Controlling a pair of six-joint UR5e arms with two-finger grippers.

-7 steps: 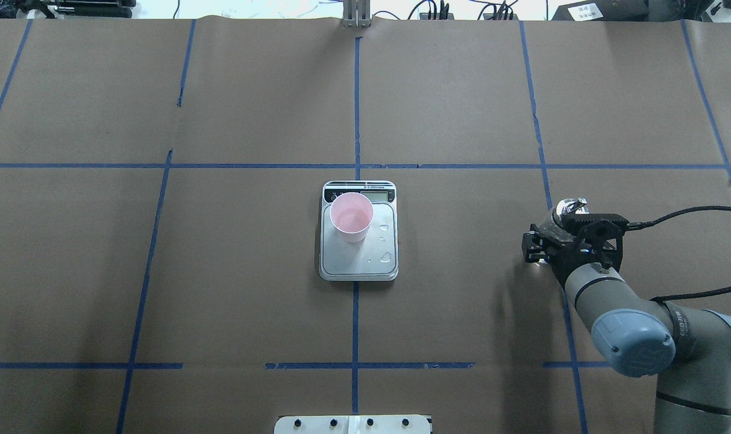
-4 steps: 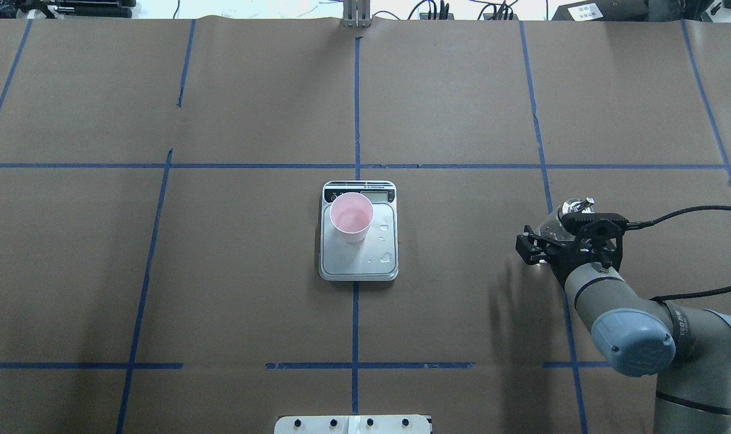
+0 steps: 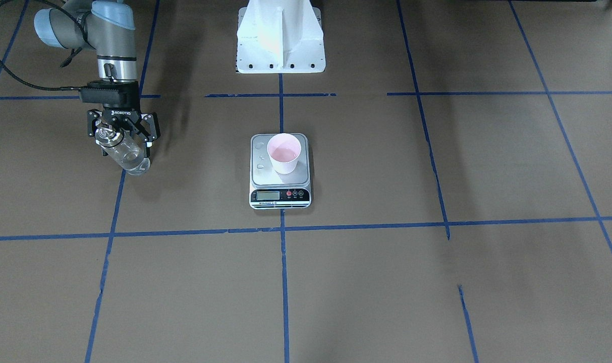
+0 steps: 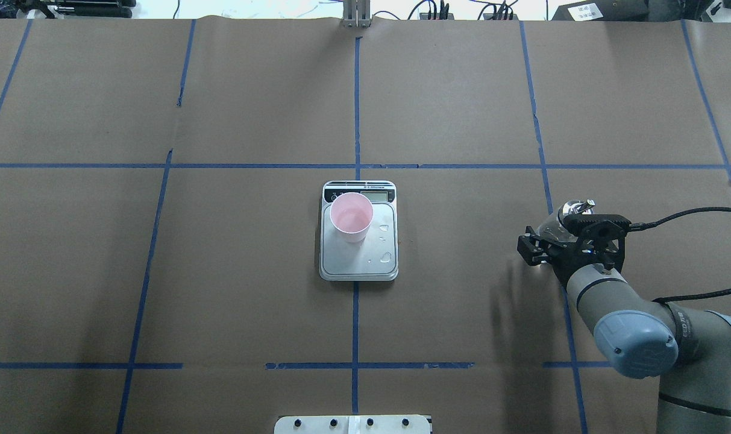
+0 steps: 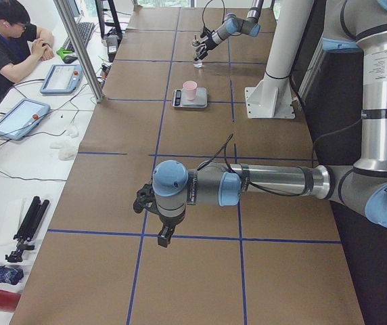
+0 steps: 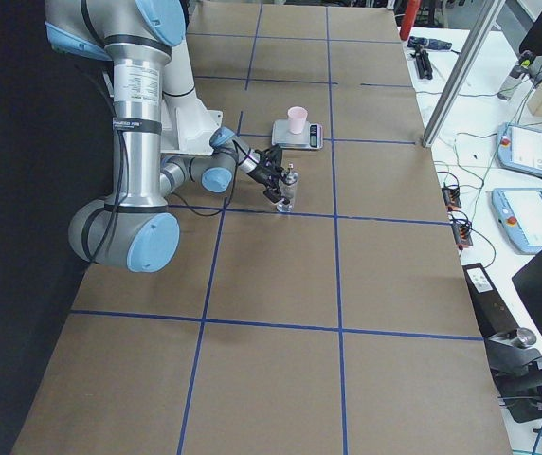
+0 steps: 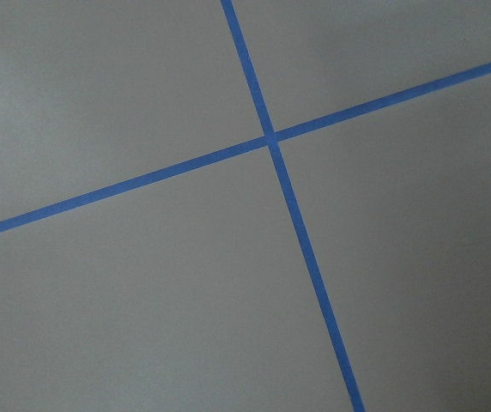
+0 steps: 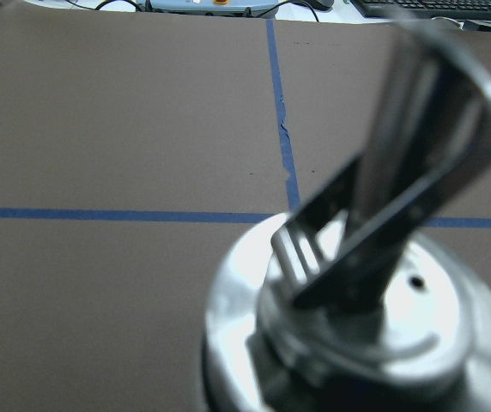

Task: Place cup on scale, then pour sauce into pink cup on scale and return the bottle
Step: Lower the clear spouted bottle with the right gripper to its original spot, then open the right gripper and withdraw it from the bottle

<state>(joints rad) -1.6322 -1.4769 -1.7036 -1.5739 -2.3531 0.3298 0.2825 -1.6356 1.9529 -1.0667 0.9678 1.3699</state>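
Glass bottle (image 3: 129, 154) half-hidden between parted right fingers (image 3: 147, 135); state of left fingers (image 5: 164, 237) unclear.

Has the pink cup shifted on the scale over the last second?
No. In the overhead view the cup stands on the same spot of the scale, near the platform's left corner at the display end.

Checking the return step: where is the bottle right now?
The bottle is on the robot's right side of the table, between the fingers of the right gripper, by a blue tape line and well apart from the scale, at the front-facing view's left.
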